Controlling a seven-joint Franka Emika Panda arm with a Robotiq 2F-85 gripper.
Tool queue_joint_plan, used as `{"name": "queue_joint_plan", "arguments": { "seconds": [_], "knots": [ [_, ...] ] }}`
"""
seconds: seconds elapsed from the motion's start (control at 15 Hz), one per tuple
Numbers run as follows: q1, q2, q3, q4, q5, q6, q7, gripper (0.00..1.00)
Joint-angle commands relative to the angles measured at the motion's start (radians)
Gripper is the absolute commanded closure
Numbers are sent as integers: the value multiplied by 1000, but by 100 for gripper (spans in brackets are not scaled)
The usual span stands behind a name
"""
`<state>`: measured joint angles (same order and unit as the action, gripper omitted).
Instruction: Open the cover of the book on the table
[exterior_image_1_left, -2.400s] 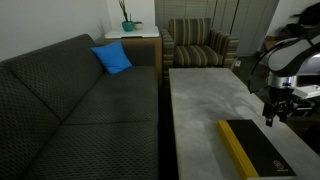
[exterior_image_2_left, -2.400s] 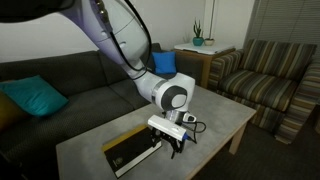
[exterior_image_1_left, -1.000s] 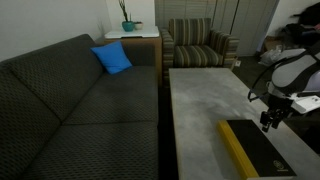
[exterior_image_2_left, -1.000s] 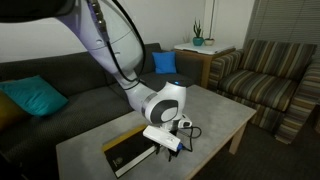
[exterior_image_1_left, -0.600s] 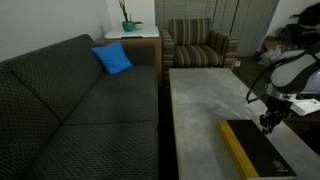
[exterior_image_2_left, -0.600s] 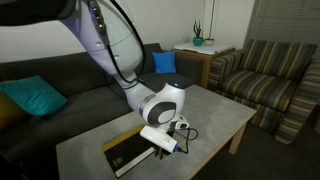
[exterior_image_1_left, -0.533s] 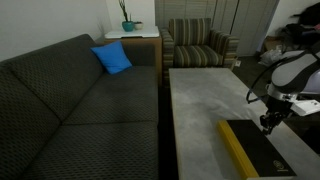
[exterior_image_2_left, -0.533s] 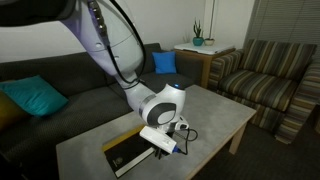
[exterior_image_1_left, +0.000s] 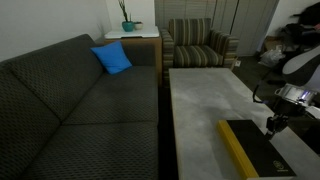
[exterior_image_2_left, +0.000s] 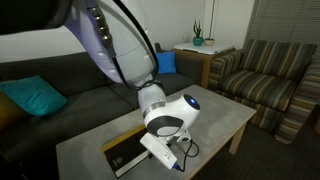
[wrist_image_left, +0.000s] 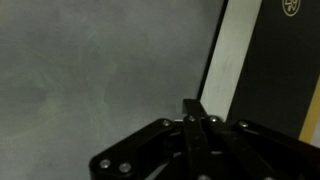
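Note:
The book (exterior_image_1_left: 255, 150) lies flat and closed near one end of the pale grey table (exterior_image_1_left: 205, 95), its yellow spine towards the sofa; it also shows under the arm as book (exterior_image_2_left: 122, 152). My gripper (exterior_image_1_left: 271, 126) hangs at the book's edge away from the spine. In the wrist view the gripper (wrist_image_left: 194, 108) is shut, fingertips pressed together just above the table (wrist_image_left: 90, 70), beside the white page edge (wrist_image_left: 225, 70) and the black cover (wrist_image_left: 272, 60). Nothing shows between the fingers. The wrist housing (exterior_image_2_left: 165, 122) hides the fingertips in that exterior view.
A dark sofa (exterior_image_1_left: 70, 100) with a blue cushion (exterior_image_1_left: 112, 58) runs along the table's long side. A striped armchair (exterior_image_1_left: 200, 45) and a wooden side table with a plant (exterior_image_1_left: 128, 30) stand beyond the far end. A teal cushion (exterior_image_2_left: 35, 98) lies on the sofa.
The jaws have closed from open to shut. The arm has shifted lower and outward along the book's edge, with the wrist tipped further over it. The book has not moved.

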<state>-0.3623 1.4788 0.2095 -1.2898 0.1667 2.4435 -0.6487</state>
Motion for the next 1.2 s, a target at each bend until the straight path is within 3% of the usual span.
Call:
{"name": "queue_joint_plan", "arguments": {
  "seconds": [0.0,0.4,1.13],
  "knots": [
    [-6,0,-12,5,127,-43,-109,100],
    [20,-1,-42,19,270,-112,-206,100],
    [18,-4,-53,63,374,-234,-339,100]
  ]
}}
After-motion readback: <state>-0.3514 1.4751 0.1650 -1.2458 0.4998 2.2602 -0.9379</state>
